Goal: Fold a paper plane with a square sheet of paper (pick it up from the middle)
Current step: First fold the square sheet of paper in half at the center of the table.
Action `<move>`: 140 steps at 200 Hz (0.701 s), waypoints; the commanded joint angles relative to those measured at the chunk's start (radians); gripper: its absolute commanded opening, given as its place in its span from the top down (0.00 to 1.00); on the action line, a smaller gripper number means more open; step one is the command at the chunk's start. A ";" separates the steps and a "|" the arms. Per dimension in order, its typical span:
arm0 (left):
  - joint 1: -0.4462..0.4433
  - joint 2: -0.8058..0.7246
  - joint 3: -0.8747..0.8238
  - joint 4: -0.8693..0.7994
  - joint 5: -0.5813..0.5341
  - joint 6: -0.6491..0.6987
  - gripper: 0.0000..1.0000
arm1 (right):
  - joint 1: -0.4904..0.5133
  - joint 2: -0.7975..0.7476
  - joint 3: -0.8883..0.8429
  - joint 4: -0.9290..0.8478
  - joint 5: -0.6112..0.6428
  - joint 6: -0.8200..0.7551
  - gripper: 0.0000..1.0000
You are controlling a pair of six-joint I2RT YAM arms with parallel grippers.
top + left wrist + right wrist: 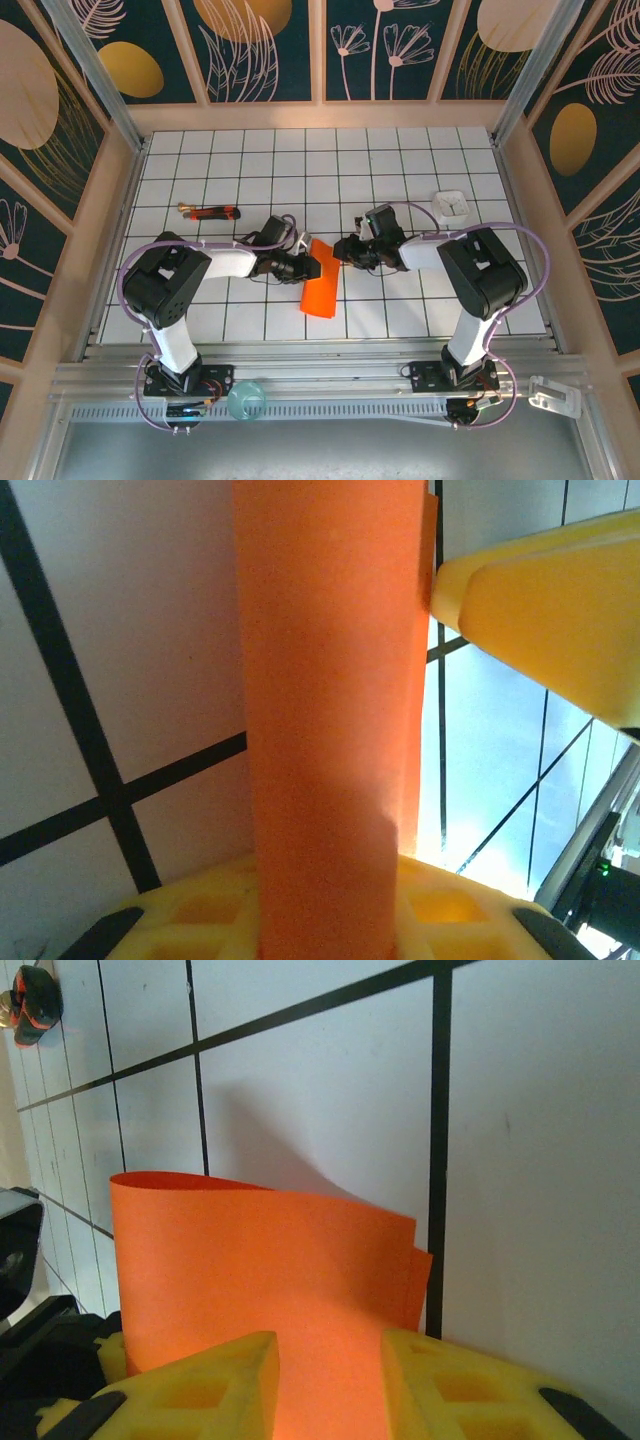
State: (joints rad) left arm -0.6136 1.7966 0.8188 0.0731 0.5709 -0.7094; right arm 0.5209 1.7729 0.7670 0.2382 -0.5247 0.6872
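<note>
The square sheet of paper (320,285), bright orange-red, lies folded over into a narrow band at the middle of the table, its far end raised between the two grippers. My left gripper (311,268) reaches it from the left. In the left wrist view the paper (325,700) runs as an upright band over my yellow fingers (190,915) and hides the gap between them. A yellow finger of the other arm (540,610) touches its right edge. My right gripper (330,1345) stands with its fingers apart, and the doubled, curved paper (260,1260) shows through the gap.
A thin red-and-black tool (210,211) lies at the back left, with its end (30,1000) in the right wrist view. At the back right sits a small white square object (452,205). A teal round thing (245,398) rests on the front rail.
</note>
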 commanded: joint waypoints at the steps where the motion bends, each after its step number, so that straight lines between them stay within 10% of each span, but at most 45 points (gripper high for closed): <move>1: 0.003 0.048 -0.006 -0.106 -0.090 0.052 0.72 | 0.005 0.023 0.025 -0.011 0.029 0.001 0.68; 140: 0.003 0.031 0.054 -0.231 -0.181 0.107 0.53 | 0.021 0.054 0.043 -0.081 0.083 -0.039 0.72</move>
State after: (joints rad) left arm -0.6334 1.8072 0.8928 -0.0463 0.5488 -0.6300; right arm 0.5255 1.7882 0.8055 0.1894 -0.4706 0.6601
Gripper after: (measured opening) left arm 0.443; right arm 0.280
